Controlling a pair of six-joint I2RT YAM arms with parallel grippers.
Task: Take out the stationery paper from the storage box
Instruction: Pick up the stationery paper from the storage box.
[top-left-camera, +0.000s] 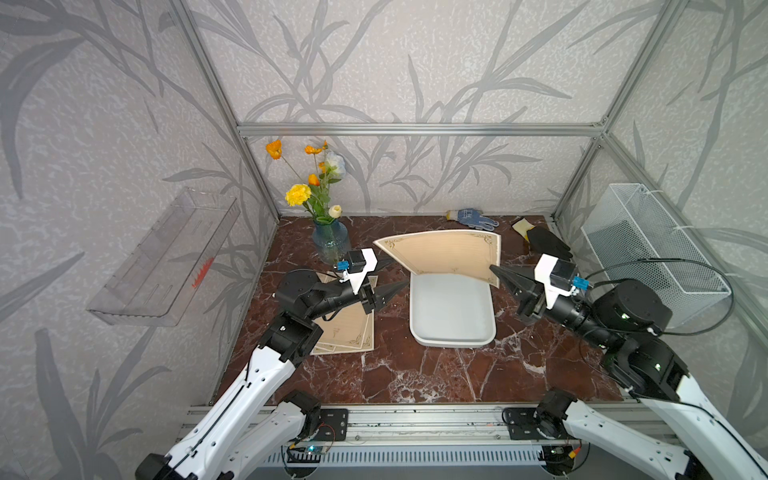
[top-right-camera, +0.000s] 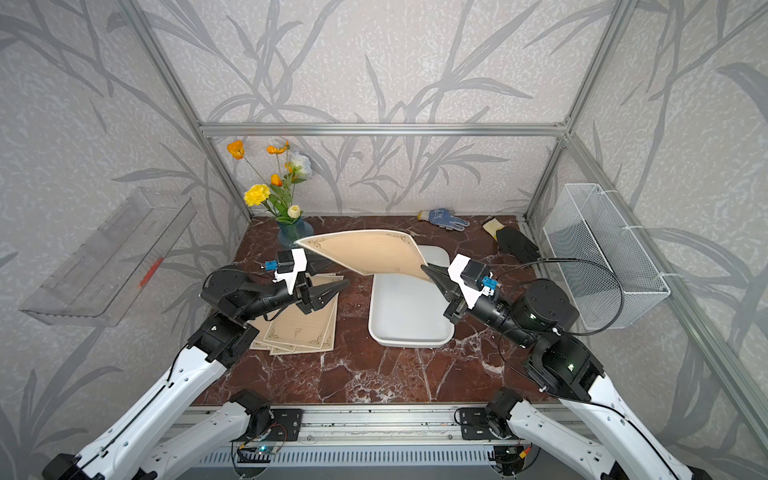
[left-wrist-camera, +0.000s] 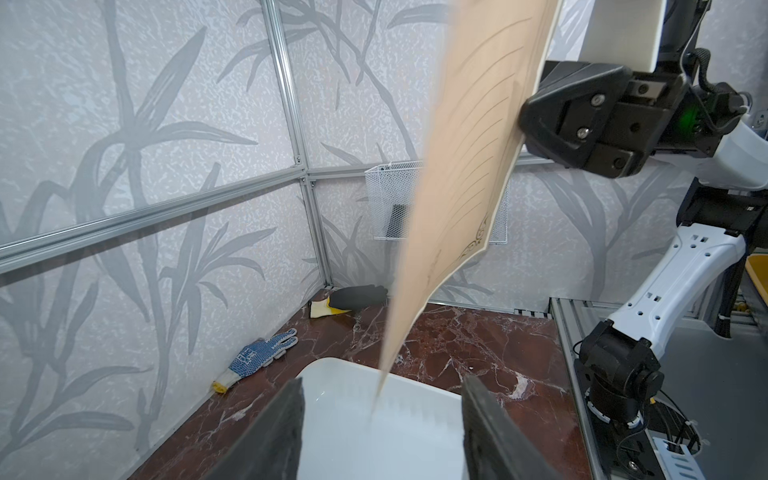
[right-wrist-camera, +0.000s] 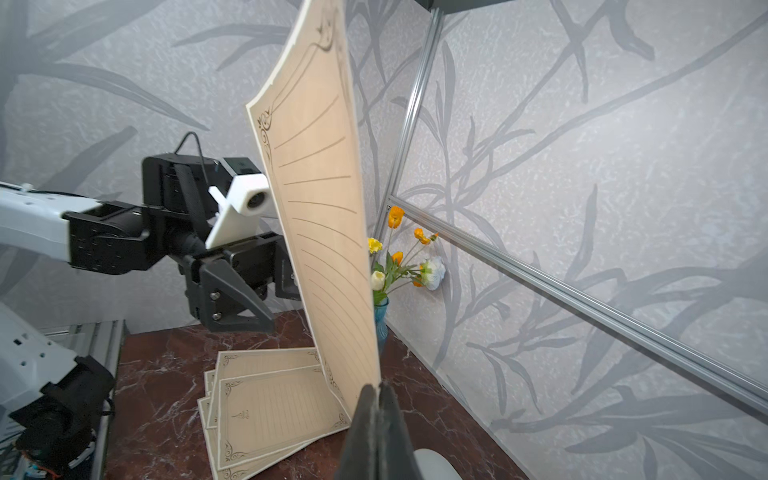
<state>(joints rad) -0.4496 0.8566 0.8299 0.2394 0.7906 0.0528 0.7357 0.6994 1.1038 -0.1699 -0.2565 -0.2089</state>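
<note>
Cell walls: grey leaf-print wallpaper on an aluminium frame. Table (top-left-camera: 415, 374) is dark red marble with white veins. A clear acrylic shelf (top-left-camera: 166, 266) hangs on the left wall and a white wire-mesh basket (top-left-camera: 648, 249) on the right wall.

The storage box (top-left-camera: 453, 343), a white tray, sits mid-table with its long side running front to back. Just left of it a stack of stationery sheets (top-left-camera: 349, 332) lies flat on the marble, loosely fanned and partly under the left arm. A glass vase of flowers (top-left-camera: 330, 241) stands at back left. A blue-dotted work glove (top-left-camera: 473, 218) and a black-and-yellow glove (top-left-camera: 544, 243) lie at the back edge.

The held sheet (top-left-camera: 444, 253) is airborne over the far end of the box, curved, on edge, clear of the tray.

The right gripper (top-left-camera: 495, 271) is fully closed, pinching the sheet's right edge near its lower corner. The right wrist view shows both fingers (right-wrist-camera: 365, 415) pressed together on the paper.

The left gripper (left-wrist-camera: 382, 379) has its jaws about half apart and grips nothing. It hovers at the box's left edge, and the sheet's free lower corner hangs in line with the gap. Contact cannot be told.
</note>
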